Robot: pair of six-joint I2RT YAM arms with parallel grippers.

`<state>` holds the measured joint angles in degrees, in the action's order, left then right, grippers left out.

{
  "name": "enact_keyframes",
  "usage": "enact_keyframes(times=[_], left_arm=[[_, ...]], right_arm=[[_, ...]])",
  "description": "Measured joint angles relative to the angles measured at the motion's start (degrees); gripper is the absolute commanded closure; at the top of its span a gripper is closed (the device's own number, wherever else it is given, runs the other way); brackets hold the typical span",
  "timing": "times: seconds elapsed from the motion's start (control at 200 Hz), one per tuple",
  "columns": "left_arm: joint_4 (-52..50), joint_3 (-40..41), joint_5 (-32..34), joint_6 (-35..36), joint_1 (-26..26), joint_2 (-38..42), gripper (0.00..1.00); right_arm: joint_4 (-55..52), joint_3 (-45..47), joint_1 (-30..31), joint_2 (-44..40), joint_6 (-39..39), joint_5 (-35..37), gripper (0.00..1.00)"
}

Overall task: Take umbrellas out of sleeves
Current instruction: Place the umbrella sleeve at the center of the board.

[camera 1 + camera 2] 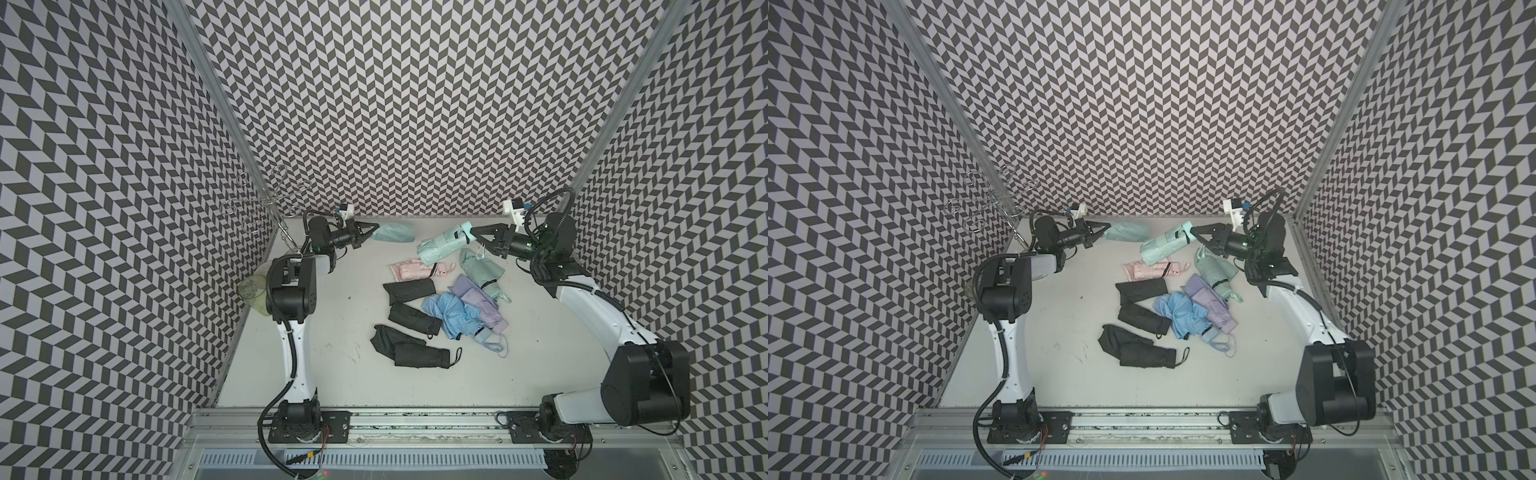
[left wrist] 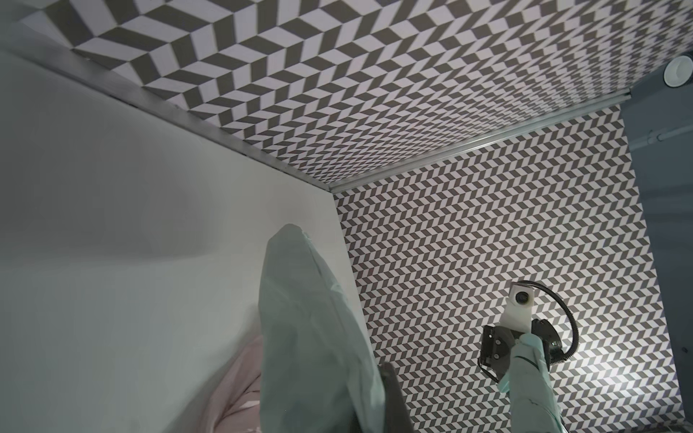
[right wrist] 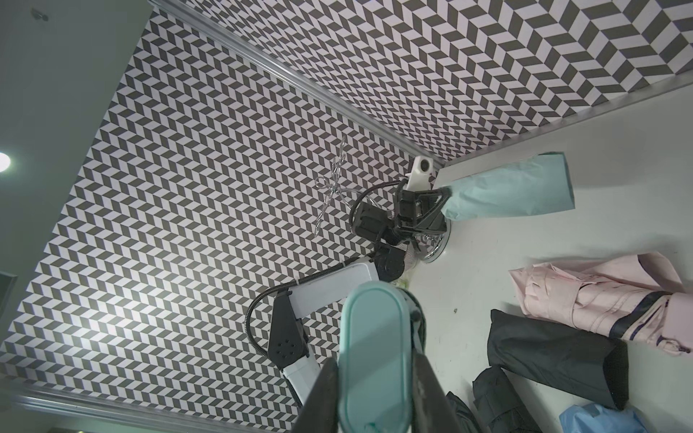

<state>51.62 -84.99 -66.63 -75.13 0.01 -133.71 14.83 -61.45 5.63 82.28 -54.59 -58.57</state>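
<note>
My left gripper [image 1: 376, 227] [image 1: 1107, 226] is shut on one end of an empty mint sleeve [image 1: 395, 232] [image 1: 1128, 232] [image 2: 311, 337] at the back of the table. My right gripper [image 1: 475, 235] [image 1: 1194, 233] [image 3: 375, 401] is shut on the oval handle [image 3: 375, 352] of a mint umbrella [image 1: 442, 246] [image 1: 1165, 245]. That umbrella is bare and apart from the sleeve. On the table lie a pink umbrella [image 1: 415, 270], a second mint one [image 1: 482, 270], a lavender one [image 1: 478, 305], a light blue one [image 1: 453, 311] and black ones [image 1: 415, 318] [image 1: 419, 353].
A flat black sleeve [image 1: 409, 289] lies between the pink and black umbrellas. A clear green glass [image 1: 253, 291] and a wire rack [image 1: 266, 203] stand at the left wall behind my left arm. Patterned walls close in the table [image 1: 324, 332] on three sides.
</note>
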Motion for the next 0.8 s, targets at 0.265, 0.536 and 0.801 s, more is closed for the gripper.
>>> enact_keyframes(times=[0.265, 0.536, 0.801], left_arm=[[-9.70, -1.40, 1.68, 5.25, 0.09, -7.72, 1.00], [-18.05, -1.95, 4.24, 12.68, 0.42, -7.65, 0.56], [-26.60, -1.92, 5.42, 19.82, 0.81, -4.72, 0.21]], right_arm=[[1.62, 0.00, 0.13, 2.93, -0.02, -0.15, 1.00], [2.58, 0.00, 0.39, 5.14, -0.09, -0.20, 1.00], [4.31, 0.02, 0.85, 5.60, -0.11, -0.20, 1.00]])
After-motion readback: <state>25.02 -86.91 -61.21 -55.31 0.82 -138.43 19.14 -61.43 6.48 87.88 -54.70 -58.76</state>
